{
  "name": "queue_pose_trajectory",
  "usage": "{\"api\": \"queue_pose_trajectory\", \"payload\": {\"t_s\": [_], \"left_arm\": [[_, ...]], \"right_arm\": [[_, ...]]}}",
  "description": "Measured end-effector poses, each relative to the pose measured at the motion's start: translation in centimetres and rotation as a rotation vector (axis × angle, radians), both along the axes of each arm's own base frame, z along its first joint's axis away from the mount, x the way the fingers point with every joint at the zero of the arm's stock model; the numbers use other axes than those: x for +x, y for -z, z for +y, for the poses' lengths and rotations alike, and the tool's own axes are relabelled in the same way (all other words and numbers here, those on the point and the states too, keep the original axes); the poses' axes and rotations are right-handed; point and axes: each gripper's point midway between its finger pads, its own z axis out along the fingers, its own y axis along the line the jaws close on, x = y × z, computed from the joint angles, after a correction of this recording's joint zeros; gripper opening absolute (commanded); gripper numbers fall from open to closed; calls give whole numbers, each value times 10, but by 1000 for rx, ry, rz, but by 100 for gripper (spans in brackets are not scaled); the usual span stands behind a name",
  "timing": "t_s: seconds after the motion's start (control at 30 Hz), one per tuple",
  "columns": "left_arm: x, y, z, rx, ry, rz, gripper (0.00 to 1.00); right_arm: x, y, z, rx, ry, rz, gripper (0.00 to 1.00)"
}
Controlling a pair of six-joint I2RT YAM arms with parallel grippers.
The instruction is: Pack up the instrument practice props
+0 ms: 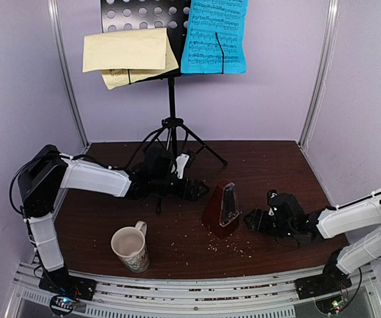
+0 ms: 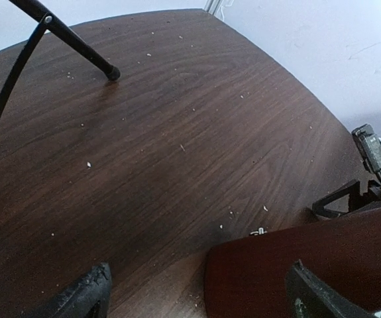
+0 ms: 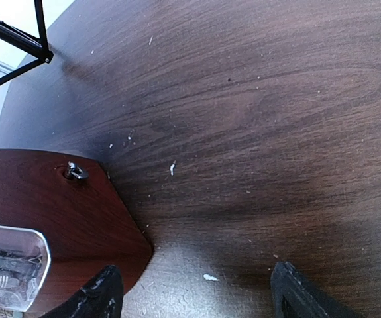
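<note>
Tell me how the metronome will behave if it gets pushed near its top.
The metronome is tall and tapers from a wider base, so a high push would probably tip it rather than slide it. Its clear cover looks like thin plastic, likely slick, and it may pop off.

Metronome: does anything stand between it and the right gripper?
Nothing visible does. The right gripper sits just right of the metronome with jaws open. The right wrist view shows only bare table and a few crumbs between its fingers, with the metronome's corner close beside one of them.
</note>
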Motion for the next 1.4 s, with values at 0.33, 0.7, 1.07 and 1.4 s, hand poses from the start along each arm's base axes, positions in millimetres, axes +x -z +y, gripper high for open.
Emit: {"api": "queue_pose_trajectory", "payload": {"t_s": [0.33, 0.7, 1.07, 1.4], "left_arm": [[-10, 21, -12, 59, 39, 14, 95], [-29, 51, 3, 146, 31, 40, 95], [-53, 57, 6, 176, 12, 57, 95], [-46, 50, 18, 216, -34, 19, 96]], "right_arm": [[7, -1, 11, 45, 7, -1, 78], [34, -13, 28, 44, 16, -39, 77], [54, -25, 36, -1, 12, -98, 83], [16, -46, 12, -58, -84, -173, 95]]}}
